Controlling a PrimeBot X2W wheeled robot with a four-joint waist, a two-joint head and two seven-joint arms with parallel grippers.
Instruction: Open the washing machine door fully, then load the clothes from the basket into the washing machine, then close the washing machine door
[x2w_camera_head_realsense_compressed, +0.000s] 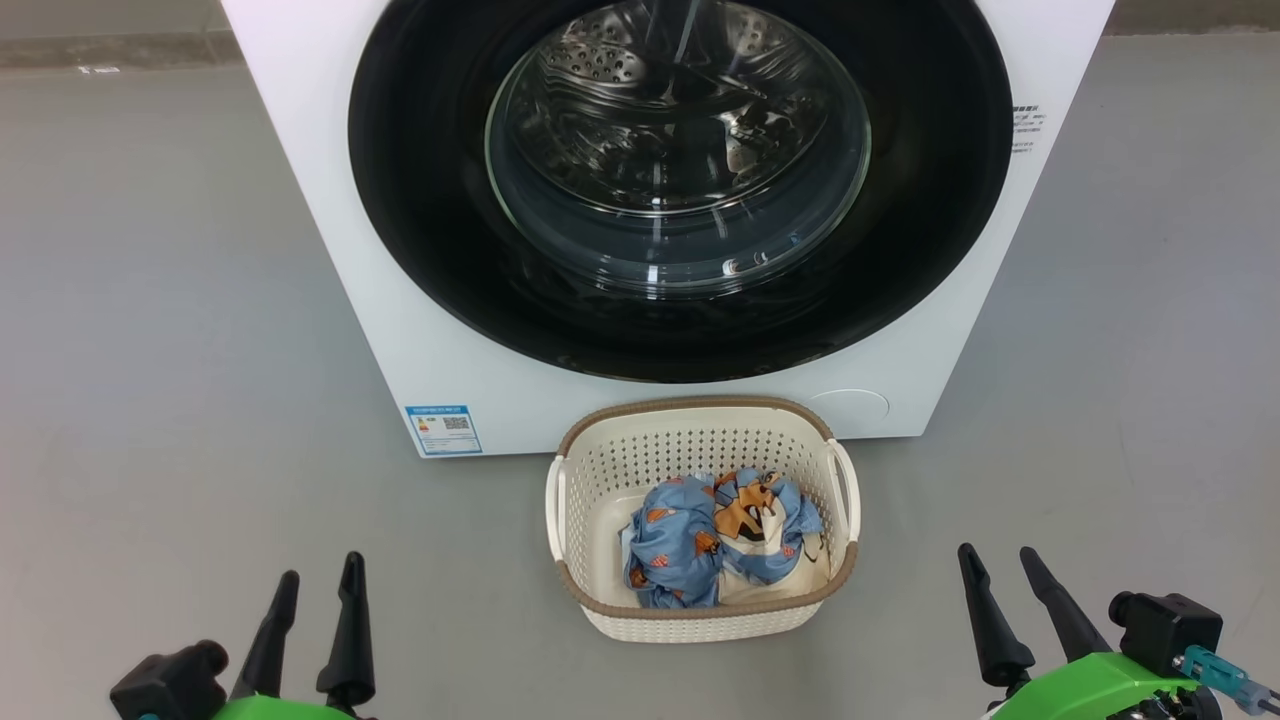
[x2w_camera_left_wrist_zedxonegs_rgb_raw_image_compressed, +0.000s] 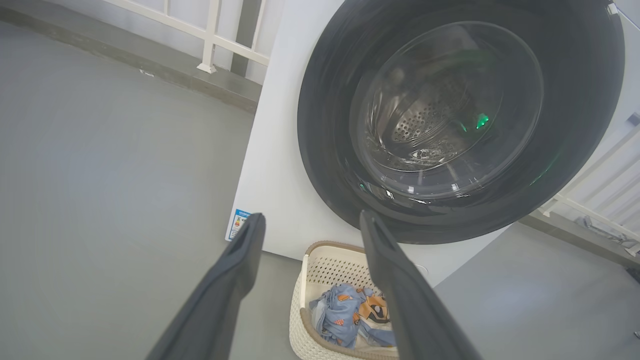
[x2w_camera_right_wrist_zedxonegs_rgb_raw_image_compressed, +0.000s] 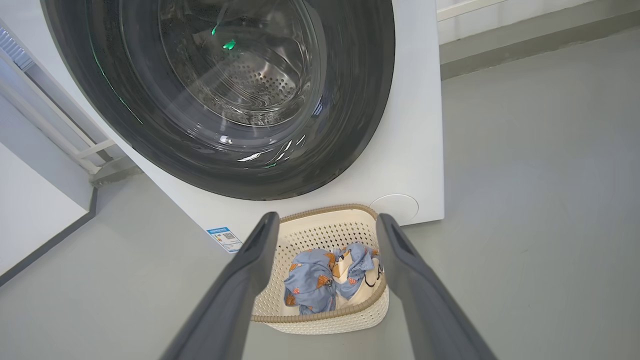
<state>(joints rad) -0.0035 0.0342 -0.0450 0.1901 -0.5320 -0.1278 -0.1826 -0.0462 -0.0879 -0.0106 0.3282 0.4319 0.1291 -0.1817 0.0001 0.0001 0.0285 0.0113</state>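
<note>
The white washing machine (x2w_camera_head_realsense_compressed: 330, 230) stands straight ahead, its round black-rimmed glass door (x2w_camera_head_realsense_compressed: 680, 180) flush against the front. On the floor just before it sits the cream perforated basket (x2w_camera_head_realsense_compressed: 600, 470) with a bundle of light blue and cream clothes (x2w_camera_head_realsense_compressed: 715, 535) inside. My left gripper (x2w_camera_head_realsense_compressed: 320, 578) hangs open at the lower left, well left of the basket. At the lower right my right gripper (x2w_camera_head_realsense_compressed: 995, 552) is open too, right of the basket. In the left wrist view the door (x2w_camera_left_wrist_zedxonegs_rgb_raw_image_compressed: 450, 115) and basket (x2w_camera_left_wrist_zedxonegs_rgb_raw_image_compressed: 320, 270) lie ahead; the right wrist view has the door (x2w_camera_right_wrist_zedxonegs_rgb_raw_image_compressed: 220, 90), basket (x2w_camera_right_wrist_zedxonegs_rgb_raw_image_compressed: 320, 230) and clothes (x2w_camera_right_wrist_zedxonegs_rgb_raw_image_compressed: 325, 275).
Grey floor (x2w_camera_head_realsense_compressed: 150, 350) stretches on both sides of the machine. A blue label (x2w_camera_head_realsense_compressed: 443, 428) marks the machine's lower left corner. A white railing (x2w_camera_left_wrist_zedxonegs_rgb_raw_image_compressed: 210, 35) on a low kerb runs behind the machine, and a white panel (x2w_camera_right_wrist_zedxonegs_rgb_raw_image_compressed: 30, 215) stands to one side.
</note>
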